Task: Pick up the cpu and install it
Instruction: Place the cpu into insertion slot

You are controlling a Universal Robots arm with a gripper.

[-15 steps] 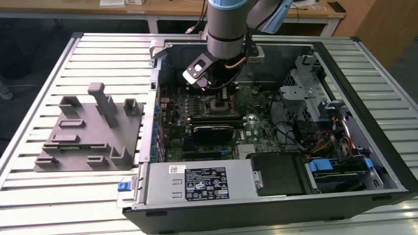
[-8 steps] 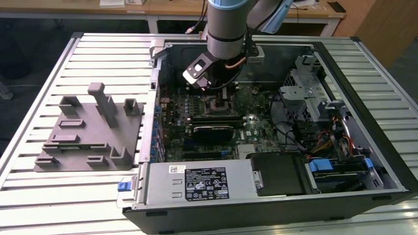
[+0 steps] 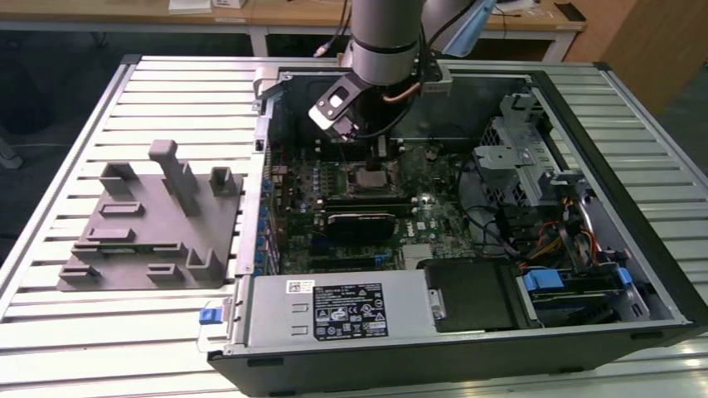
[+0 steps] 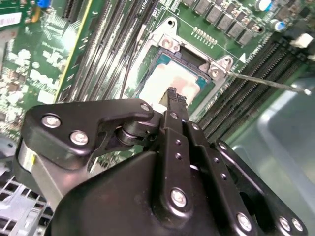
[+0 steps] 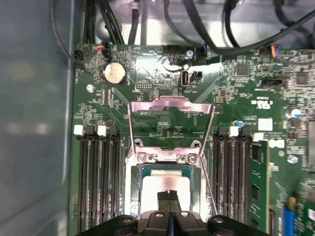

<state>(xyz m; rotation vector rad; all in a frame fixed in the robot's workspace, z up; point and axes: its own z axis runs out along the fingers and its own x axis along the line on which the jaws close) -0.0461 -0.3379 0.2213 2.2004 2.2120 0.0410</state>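
The cpu [image 5: 156,191], a pale silver square, lies flat inside the motherboard socket [image 5: 132,183], whose metal load plate [image 5: 170,109] is swung open. In the second wrist view the cpu [image 4: 155,86] shows just past the black fingertips. My gripper [image 5: 170,195] hangs straight over the chip with its two fingers pressed together and nothing between them; I cannot tell whether the tips touch the chip's top. In the exterior view the gripper [image 3: 380,156] reaches down into the open computer case over the cpu [image 3: 374,177].
Memory slots [image 5: 98,182] flank the socket on both sides. A thin socket lever [image 4: 268,82] sticks out beside it. Cables [image 3: 520,224] and a drive cage [image 3: 520,149] fill the case at the exterior view's right. A grey fixture [image 3: 144,224] sits on the slatted table at its left.
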